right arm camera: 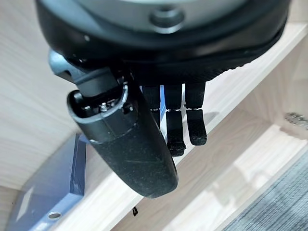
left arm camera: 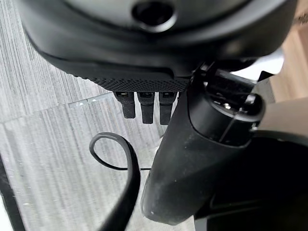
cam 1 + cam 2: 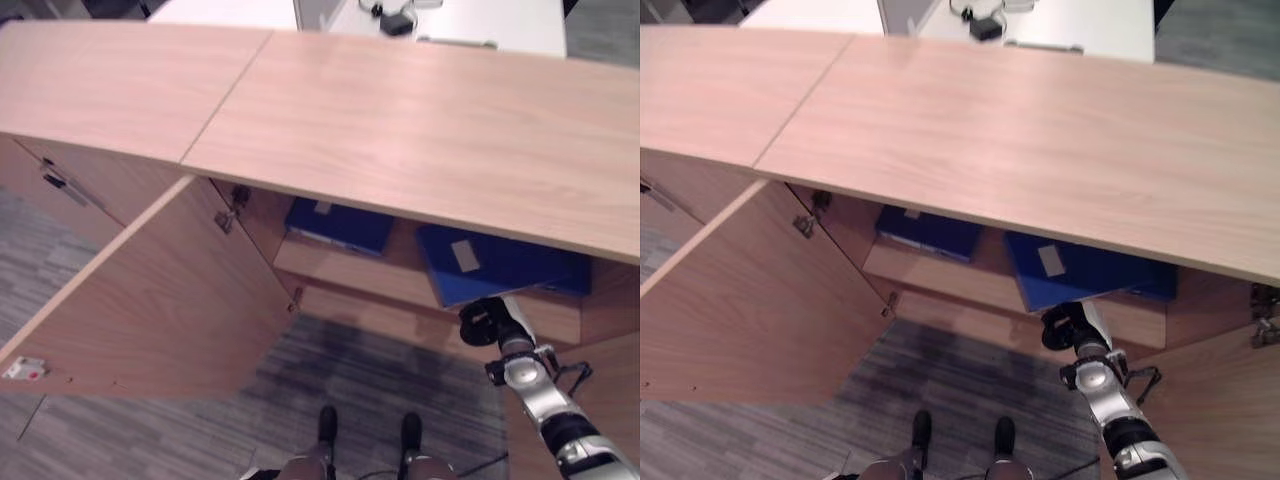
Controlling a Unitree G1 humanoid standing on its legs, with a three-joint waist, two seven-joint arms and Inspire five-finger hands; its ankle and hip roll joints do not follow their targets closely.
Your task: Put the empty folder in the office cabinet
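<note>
Right wrist view: folder lies shelved beside curled fingers, apart.

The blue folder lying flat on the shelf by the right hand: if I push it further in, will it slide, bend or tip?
The blue folder looks like a rigid binder, so it should probably slide rather than bend. It lies flat on the shelf, so tipping seems unlikely. The right hand is closed, fingers curled above the shelf edge; an off-centre push might turn it.
</note>
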